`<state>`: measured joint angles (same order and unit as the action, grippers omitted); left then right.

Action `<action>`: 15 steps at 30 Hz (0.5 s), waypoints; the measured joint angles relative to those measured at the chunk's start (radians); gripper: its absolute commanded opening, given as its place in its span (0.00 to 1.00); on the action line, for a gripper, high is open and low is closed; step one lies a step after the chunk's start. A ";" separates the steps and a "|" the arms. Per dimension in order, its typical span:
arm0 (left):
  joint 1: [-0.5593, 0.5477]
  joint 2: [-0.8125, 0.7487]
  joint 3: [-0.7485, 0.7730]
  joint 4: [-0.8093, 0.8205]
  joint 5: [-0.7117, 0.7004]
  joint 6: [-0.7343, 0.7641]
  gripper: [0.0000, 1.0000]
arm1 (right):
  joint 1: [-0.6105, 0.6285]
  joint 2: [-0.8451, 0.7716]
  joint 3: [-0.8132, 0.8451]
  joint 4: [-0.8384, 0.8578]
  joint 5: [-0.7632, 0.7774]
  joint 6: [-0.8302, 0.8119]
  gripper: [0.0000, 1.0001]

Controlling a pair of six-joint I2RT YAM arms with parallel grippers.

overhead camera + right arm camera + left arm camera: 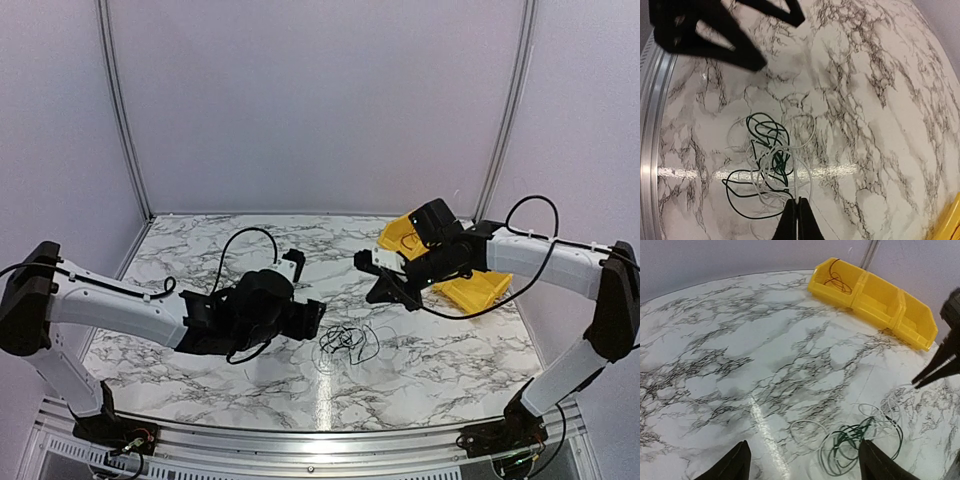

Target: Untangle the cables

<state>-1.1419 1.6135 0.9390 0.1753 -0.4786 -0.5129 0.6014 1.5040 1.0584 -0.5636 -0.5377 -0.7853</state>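
The marbled table (200, 250) is carrying everything, and on it the two arms are reaching in toward each other, with the cables (767, 162) lying between them as one loose knot of dark and pale loops. The left pincer (802, 467) is hanging open, fingers spread wide, with the knot just ahead of it and a little toward its right finger. The right pincer (798, 210) is pressed shut, tips together, right at the edge of the knot nearest to it. One of the pale loops is running close by those closed tips, but whether it is pinched there is too fine to tell. The step in hand is probably drawing one wire out of the heap. Doing it well is asking for a slow pull away from the knot, low over the table, with the left pincer pinning the rest so the whole bundle is not dragging along. Behind the right pincer, partly under its arm, a yellow bin (875, 302) with three compartments is sitting well apart from the knot, and a small dark coil (836, 281) is lying in its end compartment. Nothing is standing between the pincers and the knot; the crossing loops themselves are looking like the main hindrance, along with the two pincers crowding each other.
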 measured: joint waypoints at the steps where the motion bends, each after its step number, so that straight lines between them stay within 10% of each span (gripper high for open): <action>1: -0.021 0.014 0.011 0.043 0.007 0.032 0.76 | 0.000 0.000 0.043 -0.006 -0.017 0.021 0.00; 15: -0.066 0.203 0.148 0.230 -0.048 0.093 0.60 | 0.000 0.003 0.187 -0.080 -0.111 0.143 0.00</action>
<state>-1.2083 1.8168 1.0874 0.4049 -0.5262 -0.4198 0.6014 1.5074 1.2449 -0.6437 -0.6483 -0.6418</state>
